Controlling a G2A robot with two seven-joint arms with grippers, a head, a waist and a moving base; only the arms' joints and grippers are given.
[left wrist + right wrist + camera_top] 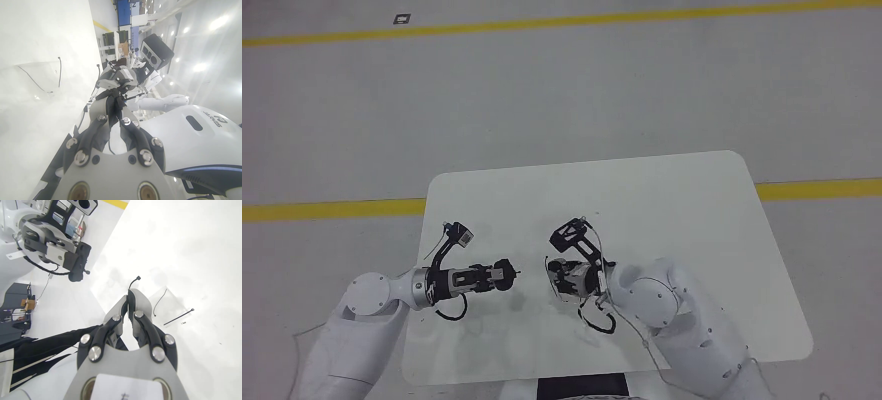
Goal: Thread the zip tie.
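Top view: white table. Both arms are well above its near half, tips facing each other w/ a small gap. Left claw points toward right claw. Both sit near the table's middle, closer to the robot side.

Left wrist view: left claw pads pressed together, dark material bunched at the tips. Right claw is just beyond, nearly tip to tip. Zip tie is a thin black strap rising from the right claw, w/ its square head at the free end, in the air above the table. Further off on the table lies a clear sheet w/ loose ties on it.

Right wrist view: right claw pressed shut, pinching the zip tie. The strap curves out past the fingertips w/ the head clear of the pads. Left claw is opposite, also closed, w/ a black stub poking from its tip. Can't tell if the stub is part of the same tie. Two loose ties lie on or by the clear sheet, beyond the right claw.
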